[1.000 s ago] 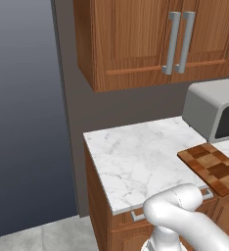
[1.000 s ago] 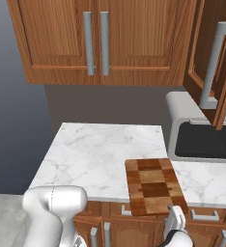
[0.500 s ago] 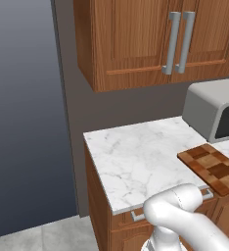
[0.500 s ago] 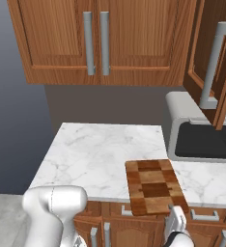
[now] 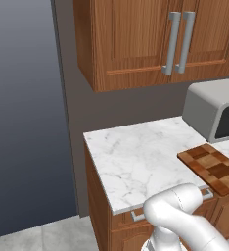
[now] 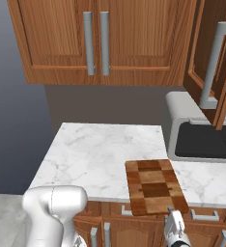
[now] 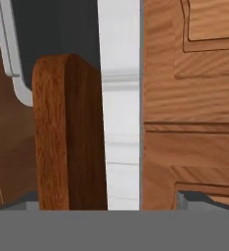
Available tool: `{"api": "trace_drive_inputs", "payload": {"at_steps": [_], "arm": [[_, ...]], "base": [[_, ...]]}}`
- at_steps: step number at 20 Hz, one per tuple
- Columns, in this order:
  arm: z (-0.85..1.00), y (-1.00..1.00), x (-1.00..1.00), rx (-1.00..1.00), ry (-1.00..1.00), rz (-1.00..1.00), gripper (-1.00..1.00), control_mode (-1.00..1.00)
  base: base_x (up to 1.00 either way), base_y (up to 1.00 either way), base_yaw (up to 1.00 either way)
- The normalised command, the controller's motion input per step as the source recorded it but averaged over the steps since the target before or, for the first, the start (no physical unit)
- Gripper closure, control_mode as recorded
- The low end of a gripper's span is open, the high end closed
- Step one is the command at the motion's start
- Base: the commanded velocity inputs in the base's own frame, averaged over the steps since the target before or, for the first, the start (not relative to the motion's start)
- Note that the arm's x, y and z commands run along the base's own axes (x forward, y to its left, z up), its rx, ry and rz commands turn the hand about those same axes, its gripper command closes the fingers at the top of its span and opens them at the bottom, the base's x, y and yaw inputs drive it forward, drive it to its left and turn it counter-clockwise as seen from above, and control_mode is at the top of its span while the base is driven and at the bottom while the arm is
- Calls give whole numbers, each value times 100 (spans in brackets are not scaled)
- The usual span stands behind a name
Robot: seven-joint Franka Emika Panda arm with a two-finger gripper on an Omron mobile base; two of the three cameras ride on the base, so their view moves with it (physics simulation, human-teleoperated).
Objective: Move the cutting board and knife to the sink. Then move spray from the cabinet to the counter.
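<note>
- The cutting board point(image 6: 155, 186) lies flat on the counter point(image 6: 100, 159), at its front edge just left of the microwave point(image 6: 202, 132); its near end overhangs the drawer fronts a little
- Its long axis runs from the counter's front edge back toward the wall, so the short near end faces the robot
- In the hand view the board's edge point(image 7: 70, 135) stands as a tall brown slab left of centre, with the counter's white edge beside it and a drawer front point(image 7: 192, 103) to the right; the hand is rolled on its side, so that picture is turned against the room
- The gripper point(image 6: 175, 230) hangs low in front of the drawers, at the board's near right corner, with one finger above the board's edge and one below it
- Its jaws stand released, spread wide, holding nothing
- The coming move, as I judge it, turns on that overhanging near end: the pincer has to close on the board's edge, already between its fingers, one above and one below
- The upper cabinet point(image 6: 98, 41) with its two bar handles hangs above the counter, doors closed; a further cabinet door point(image 6: 216, 62) stands open above the microwave
- I cannot make out the knife on or beside the board
</note>
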Motion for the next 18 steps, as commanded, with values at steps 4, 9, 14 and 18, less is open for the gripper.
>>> {"api": "trace_drive_inputs", "payload": {"at_steps": [4,9,14,18], "arm": [[0,0,3,0,-2,0,-100,-100],[15,0,20,0,7,0,-100,-100],[25,0,23,0,21,0,-100,-100],[2,0,20,0,11,0,100,-100]], "base": [[0,0,0],[0,0,0],[0,0,0],[0,0,0]]}}
